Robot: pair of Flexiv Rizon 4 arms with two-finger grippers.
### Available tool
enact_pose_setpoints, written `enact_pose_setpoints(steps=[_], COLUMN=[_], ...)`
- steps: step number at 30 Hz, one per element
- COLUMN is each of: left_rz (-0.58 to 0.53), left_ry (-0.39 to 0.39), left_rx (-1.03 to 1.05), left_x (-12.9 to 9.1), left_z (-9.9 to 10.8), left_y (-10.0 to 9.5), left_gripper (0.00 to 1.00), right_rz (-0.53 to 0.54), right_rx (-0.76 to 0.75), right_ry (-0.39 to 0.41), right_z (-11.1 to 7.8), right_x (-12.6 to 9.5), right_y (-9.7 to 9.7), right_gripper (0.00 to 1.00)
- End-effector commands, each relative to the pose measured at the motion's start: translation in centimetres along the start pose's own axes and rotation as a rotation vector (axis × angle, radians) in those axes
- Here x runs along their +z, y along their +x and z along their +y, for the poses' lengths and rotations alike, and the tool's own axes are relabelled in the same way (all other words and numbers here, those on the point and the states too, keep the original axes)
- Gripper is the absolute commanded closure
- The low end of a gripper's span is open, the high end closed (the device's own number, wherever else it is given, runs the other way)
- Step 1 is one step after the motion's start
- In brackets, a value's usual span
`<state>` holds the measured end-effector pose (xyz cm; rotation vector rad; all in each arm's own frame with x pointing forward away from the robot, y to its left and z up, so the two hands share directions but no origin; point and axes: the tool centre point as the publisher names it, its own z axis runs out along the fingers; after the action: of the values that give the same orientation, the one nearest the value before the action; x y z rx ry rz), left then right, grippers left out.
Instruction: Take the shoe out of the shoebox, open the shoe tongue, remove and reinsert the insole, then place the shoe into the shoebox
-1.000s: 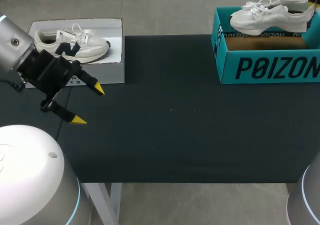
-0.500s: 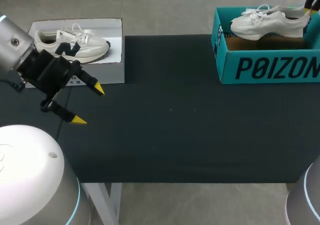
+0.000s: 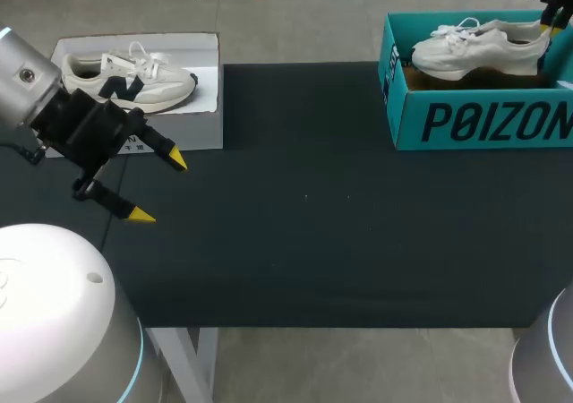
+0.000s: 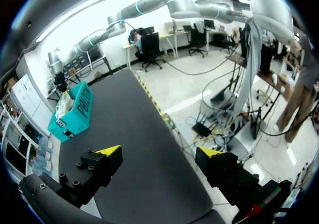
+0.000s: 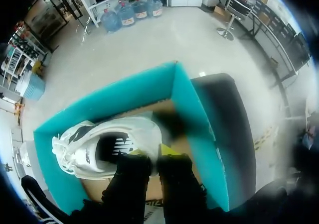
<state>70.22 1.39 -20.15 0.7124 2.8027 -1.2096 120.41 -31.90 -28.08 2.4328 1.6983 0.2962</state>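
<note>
A white shoe (image 3: 474, 49) hangs low inside the teal shoebox (image 3: 483, 121) at the table's far right, toe pointing left. My right gripper (image 3: 548, 13) is shut on its heel. In the right wrist view the fingers of that gripper (image 5: 152, 154) pinch the heel rim of the shoe (image 5: 107, 144), with the box wall (image 5: 184, 99) around it. My left gripper (image 3: 159, 186) stands open over the table's left side, holding nothing. Its yellow tips (image 4: 159, 152) are wide apart, and the shoebox (image 4: 72, 114) lies far ahead of them.
A second pale shoe (image 3: 130, 76) with a dark logo rests on a white box lid (image 3: 210, 125) at the back left, just behind my left gripper. The black table top (image 3: 340, 224) stretches between the two boxes.
My right gripper has lowered the white shoe down into the teal shoebox. The left arm has not moved.
</note>
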Motion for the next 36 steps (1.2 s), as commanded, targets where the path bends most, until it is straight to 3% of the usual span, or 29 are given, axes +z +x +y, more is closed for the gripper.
enact_pose_setpoints(steps=[1, 16, 28, 36], left_rz=[0.002, 0.002, 0.002, 0.002], left_ry=[-0.003, -0.003, -0.003, -0.003], left_rx=[0.000, 0.000, 0.000, 0.000], left_x=[0.0, 0.0, 0.0, 0.0], left_z=[0.0, 0.0, 0.0, 0.0], left_y=[0.0, 0.0, 0.0, 0.0], left_gripper=[0.00, 0.00, 0.00, 0.00], right_rz=[-0.009, -0.010, 0.022, 0.046], right_rx=[-0.010, -0.026, -0.046, -0.031], right_ry=[0.004, 0.005, -0.029, -0.069], right_z=[0.1, -0.2, -1.1, -2.4], right_x=[0.3, 0.2, -5.9, -10.0], right_y=[0.5, 0.8, 0.9, -0.1], right_gripper=[1.00, 1.00, 1.00, 1.00])
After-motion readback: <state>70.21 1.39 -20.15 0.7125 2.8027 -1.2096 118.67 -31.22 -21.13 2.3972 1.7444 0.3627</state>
